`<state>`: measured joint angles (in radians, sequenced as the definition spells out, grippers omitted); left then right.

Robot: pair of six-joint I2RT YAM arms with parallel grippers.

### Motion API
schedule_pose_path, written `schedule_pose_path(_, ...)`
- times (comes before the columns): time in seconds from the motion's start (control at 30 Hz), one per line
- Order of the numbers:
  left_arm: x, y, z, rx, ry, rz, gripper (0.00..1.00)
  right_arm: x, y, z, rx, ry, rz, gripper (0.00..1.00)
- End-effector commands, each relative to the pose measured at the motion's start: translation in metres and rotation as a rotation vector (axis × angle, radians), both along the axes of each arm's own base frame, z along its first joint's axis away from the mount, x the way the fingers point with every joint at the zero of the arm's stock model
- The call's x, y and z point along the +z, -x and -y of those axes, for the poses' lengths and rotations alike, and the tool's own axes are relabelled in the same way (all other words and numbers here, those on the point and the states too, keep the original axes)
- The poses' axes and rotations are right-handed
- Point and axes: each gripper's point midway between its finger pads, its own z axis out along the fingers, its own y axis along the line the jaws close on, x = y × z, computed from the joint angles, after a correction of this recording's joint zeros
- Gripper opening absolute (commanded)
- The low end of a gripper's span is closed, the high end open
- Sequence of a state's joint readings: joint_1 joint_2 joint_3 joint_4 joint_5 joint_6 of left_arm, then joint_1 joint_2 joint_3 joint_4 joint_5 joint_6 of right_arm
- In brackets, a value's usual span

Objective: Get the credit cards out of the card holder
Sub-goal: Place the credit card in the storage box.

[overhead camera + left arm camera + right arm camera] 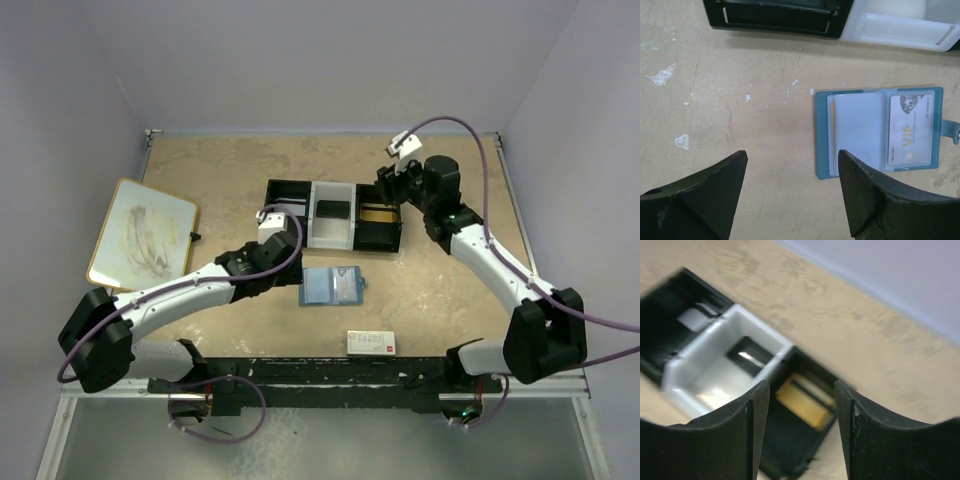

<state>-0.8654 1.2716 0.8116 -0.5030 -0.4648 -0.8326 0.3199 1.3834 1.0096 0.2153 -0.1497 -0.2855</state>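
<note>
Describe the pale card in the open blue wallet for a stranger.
Find the black-and-white compartment tray mid-table; the open blue bifold wallet lies just in front. The pale grey-white card fills the tab-side pocket; only it bears gold VIP lettering.

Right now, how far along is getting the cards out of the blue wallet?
Done: the gold card lies in the tray's right black compartment, under the open right end effector. In hand: nothing; the left end effector hovers open beside the wallet. Left: the pale VIP card sits in its pocket.
</note>
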Motion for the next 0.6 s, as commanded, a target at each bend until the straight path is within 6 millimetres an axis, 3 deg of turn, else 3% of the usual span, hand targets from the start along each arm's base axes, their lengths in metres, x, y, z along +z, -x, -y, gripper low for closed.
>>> schedule_pose_path(0.0, 0.023, -0.023, 0.038, -0.091, 0.099, 0.058, 0.71, -0.060, 0.058, -0.029, -0.140, -0.484, -0.543, 0.57)
schedule_pose_path(0.1, 0.021, -0.031, 0.053, -0.143, 0.121, 0.061, 0.72, -0.098, 0.097, -0.045, -0.165, -0.634, -0.745, 0.57)
schedule_pose_path(0.17, 0.018, -0.037, 0.061, -0.173, 0.120, 0.050, 0.72, -0.112, 0.124, -0.057, -0.122, -0.728, -0.807, 0.56)
schedule_pose_path(0.27, 0.014, -0.046, 0.068, -0.206, 0.115, 0.042, 0.72, -0.132, 0.149, -0.066, -0.129, -0.725, -0.880, 0.57)
schedule_pose_path(0.4, 0.012, -0.054, 0.080, -0.277, 0.110, 0.041, 0.72, -0.159, 0.164, -0.061, -0.231, -0.637, -0.941, 0.57)
schedule_pose_path(0.57, -0.001, -0.058, 0.094, -0.372, 0.080, 0.018, 0.72, -0.175, 0.173, -0.052, -0.320, -0.617, -0.968, 0.58)
